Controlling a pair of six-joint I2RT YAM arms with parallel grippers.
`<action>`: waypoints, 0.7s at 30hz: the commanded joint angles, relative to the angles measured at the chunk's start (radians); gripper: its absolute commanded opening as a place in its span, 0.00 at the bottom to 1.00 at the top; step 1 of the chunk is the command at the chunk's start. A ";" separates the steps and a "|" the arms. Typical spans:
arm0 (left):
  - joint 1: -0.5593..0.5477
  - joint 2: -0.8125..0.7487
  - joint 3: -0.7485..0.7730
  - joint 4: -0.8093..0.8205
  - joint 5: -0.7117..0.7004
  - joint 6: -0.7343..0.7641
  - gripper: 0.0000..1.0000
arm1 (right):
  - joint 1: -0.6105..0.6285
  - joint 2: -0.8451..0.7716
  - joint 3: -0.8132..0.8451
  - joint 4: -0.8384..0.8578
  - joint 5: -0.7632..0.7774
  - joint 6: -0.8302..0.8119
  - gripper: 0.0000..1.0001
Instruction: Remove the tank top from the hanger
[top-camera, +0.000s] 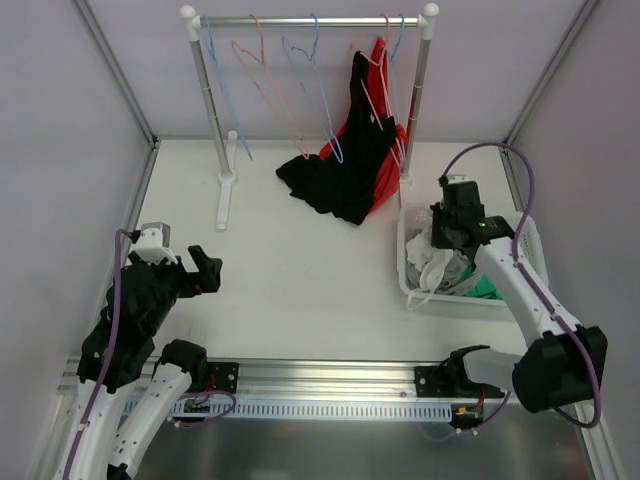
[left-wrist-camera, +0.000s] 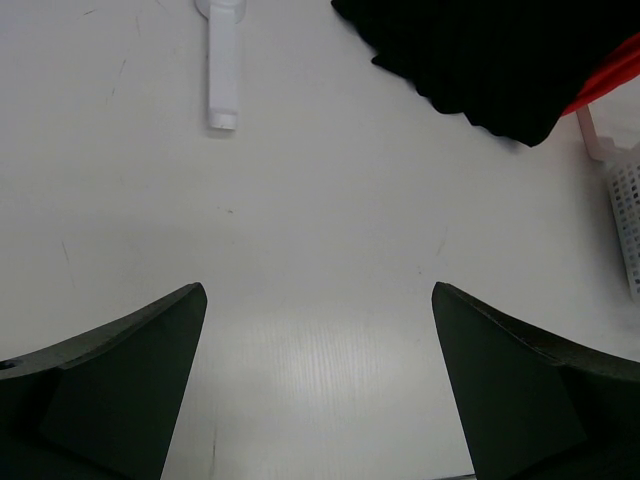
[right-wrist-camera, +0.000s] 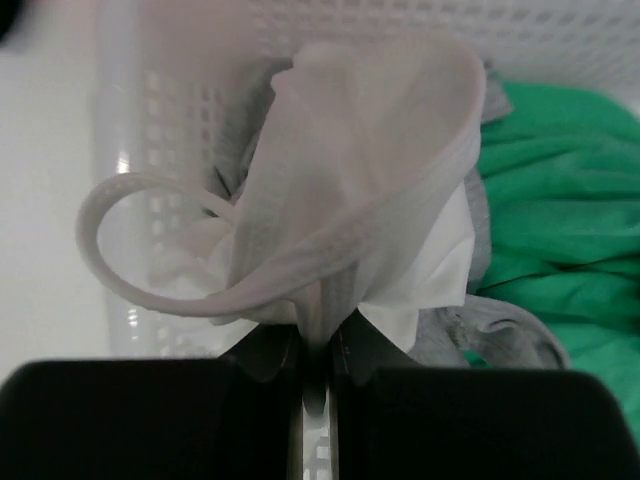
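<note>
Where right gripper (right-wrist-camera: 315, 345) closes tight, we note fold of white tank top (right-wrist-camera: 350, 200) pinched between jaws, strap looping left, over white basket (right-wrist-camera: 170, 90) holding green cloth (right-wrist-camera: 560, 230). Left gripper (left-wrist-camera: 318, 300) spread wide, empty, above table (left-wrist-camera: 320, 200). Black garment (top-camera: 345, 175) hangs from rack (top-camera: 315, 18), hem on table.

This was a robotics lab cell: a white table (top-camera: 300, 290) boxed by plain panels (top-camera: 60, 120) and aluminium framing (top-camera: 118, 72), with a far rack (top-camera: 310, 19) of hangers (top-camera: 270, 100).
</note>
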 joint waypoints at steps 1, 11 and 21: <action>-0.007 -0.006 -0.012 0.043 0.008 -0.006 0.99 | -0.037 0.049 -0.095 0.103 -0.019 0.071 0.00; -0.007 0.004 -0.012 0.046 0.014 -0.004 0.99 | -0.108 0.019 -0.131 0.161 -0.081 0.103 0.00; -0.007 0.000 -0.013 0.046 0.008 -0.004 0.99 | -0.186 -0.053 0.125 0.031 -0.087 0.066 0.00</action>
